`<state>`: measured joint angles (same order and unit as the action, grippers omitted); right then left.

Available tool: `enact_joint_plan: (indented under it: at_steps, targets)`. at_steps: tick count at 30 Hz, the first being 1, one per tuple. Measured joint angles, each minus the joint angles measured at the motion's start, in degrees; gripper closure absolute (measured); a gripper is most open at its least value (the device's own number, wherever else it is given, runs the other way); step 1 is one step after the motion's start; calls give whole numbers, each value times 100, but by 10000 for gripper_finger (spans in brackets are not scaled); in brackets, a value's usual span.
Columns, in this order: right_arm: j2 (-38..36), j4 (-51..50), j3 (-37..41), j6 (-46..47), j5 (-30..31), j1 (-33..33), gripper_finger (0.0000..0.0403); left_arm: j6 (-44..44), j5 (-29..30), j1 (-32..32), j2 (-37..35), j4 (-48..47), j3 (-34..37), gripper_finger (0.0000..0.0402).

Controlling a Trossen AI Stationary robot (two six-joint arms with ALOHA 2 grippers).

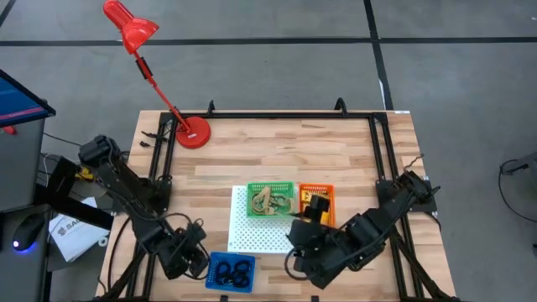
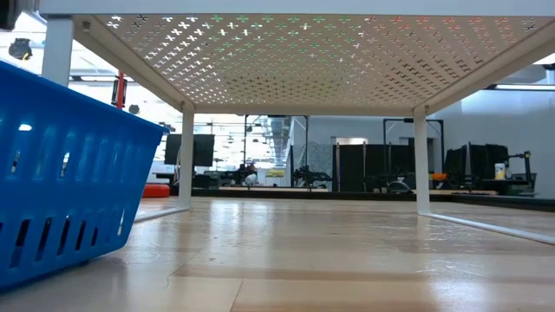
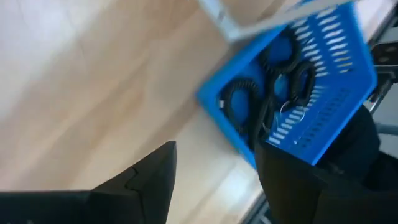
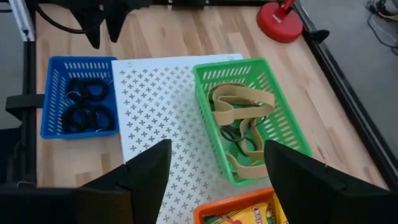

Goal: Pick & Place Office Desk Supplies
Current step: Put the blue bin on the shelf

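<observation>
High view: left gripper (image 1: 189,256) sits at the table's near edge, just left of the blue tray (image 1: 230,273), fingers apart and holding nothing. Black ring loops (image 1: 232,271) lie inside that tray. Right gripper (image 1: 304,225) hangs over the near end of the orange tray (image 1: 316,201), fingers spread wide, empty too. A yellow crayon box lies in the orange tray; tan rubber bands (image 1: 269,200) are piled in the green tray (image 1: 272,200) touching its left side. Both trays sit on the white perforated board (image 1: 252,231) (a raised shelf on legs in the low view). Bare wood runs from the board to the far edge, only the red lamp (image 1: 159,84) base at the far left. Dark frame rails (image 1: 379,143) border the table's sides.
</observation>
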<state>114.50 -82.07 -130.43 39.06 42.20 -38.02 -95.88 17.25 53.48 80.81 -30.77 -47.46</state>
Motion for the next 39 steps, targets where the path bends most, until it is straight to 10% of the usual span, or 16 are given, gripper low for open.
enact_joint_plan:
  at_steps: [17,29,39]
  targets:
    - [0,-101,0,-264,297,-431,149,-1441,-320,-41,1025,1311,-7,199]
    - [0,196,0,-45,436,-842,149,-998,-520,-60,1009,1146,-11,388]
    - [8,327,0,59,438,-887,149,-490,-760,11,-161,-21,-11,399]
